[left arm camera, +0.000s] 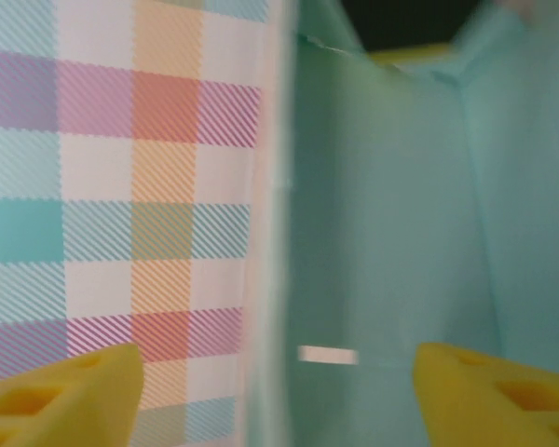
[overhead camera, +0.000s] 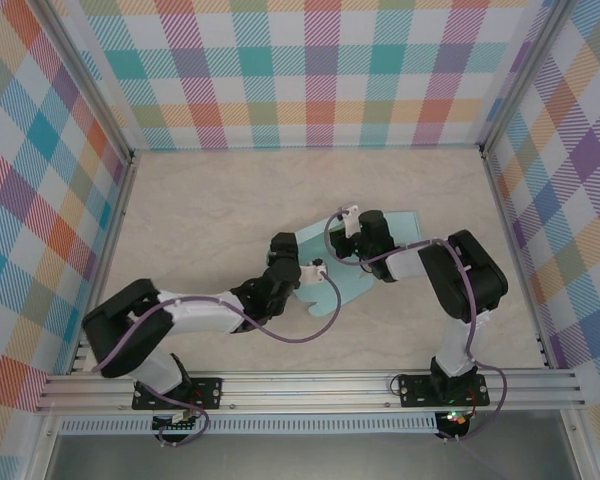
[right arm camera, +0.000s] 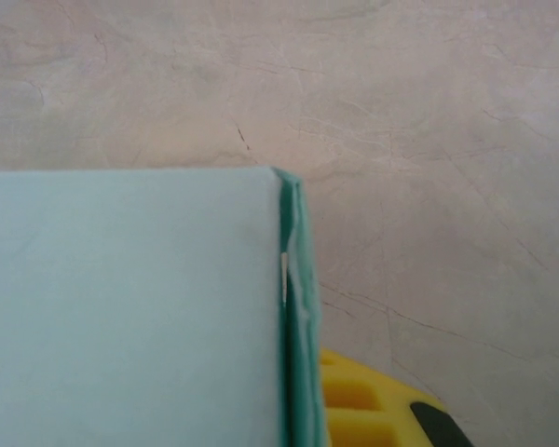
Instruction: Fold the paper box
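Paper box [overhead camera: 352, 280]: teal, part-folded, lying on the table [overhead camera: 210, 210] just right of centre, one loose flap pointing to 7 o'clock.

Left gripper [overhead camera: 302, 270]: at the box's 9 o'clock edge. In the left wrist view I see its yellow fingers [left arm camera: 56, 396] set wide apart, with an upright teal panel [left arm camera: 391, 233] standing edge-on between them. The checked wall [left arm camera: 121, 186] shows past the panel's bare side. My judgement is that the gripper straddles this panel to steady or raise it as a side wall; nothing is clamped.

Right gripper [overhead camera: 360, 240]: at the box's 12 o'clock side. The right wrist view shows one yellow finger [right arm camera: 354, 410] just beside a doubled paper edge [right arm camera: 293, 307], at its 5 o'clock. The other finger is hidden by the sheet, so I cannot tell whether it pinches the fold. I read it as placed to press or hold that crease.

Left arm: low and stretched, running from its base at 7 o'clock towards 2 o'clock.

Right arm: rising from its base at 5 o'clock, elbow at 3 o'clock, forearm turned towards 9 o'clock over the box.
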Tool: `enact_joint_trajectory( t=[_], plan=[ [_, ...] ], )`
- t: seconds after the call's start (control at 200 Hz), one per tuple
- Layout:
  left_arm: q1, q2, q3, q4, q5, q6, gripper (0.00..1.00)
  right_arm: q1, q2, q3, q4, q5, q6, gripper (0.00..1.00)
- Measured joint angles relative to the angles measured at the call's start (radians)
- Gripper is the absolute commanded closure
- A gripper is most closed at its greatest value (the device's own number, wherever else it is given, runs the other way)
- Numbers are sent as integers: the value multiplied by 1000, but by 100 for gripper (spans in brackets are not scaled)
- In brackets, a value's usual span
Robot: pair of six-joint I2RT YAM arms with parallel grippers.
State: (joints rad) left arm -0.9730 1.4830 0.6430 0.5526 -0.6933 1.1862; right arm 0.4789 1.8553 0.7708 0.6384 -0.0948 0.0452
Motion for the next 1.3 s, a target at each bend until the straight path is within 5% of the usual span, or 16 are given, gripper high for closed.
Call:
enact_joint_trajectory(
  t=[0.235,0.57,0.825,1.3],
  plan=[
    [0,-395,1,-99,103,-429,0,26,-37,-25,-21,79,-21,100],
    [112,-734,3,-372,10,-1147,0,28,-178,-25,-151,137,-24,100],
    [273,-612,112,-661,146,-1511,0,29,-248,-24,-227,209,11,100],
    [303,-325,198,-695,424,-1649,0,29,-398,-48,-294,322,71,100]
  ],
)
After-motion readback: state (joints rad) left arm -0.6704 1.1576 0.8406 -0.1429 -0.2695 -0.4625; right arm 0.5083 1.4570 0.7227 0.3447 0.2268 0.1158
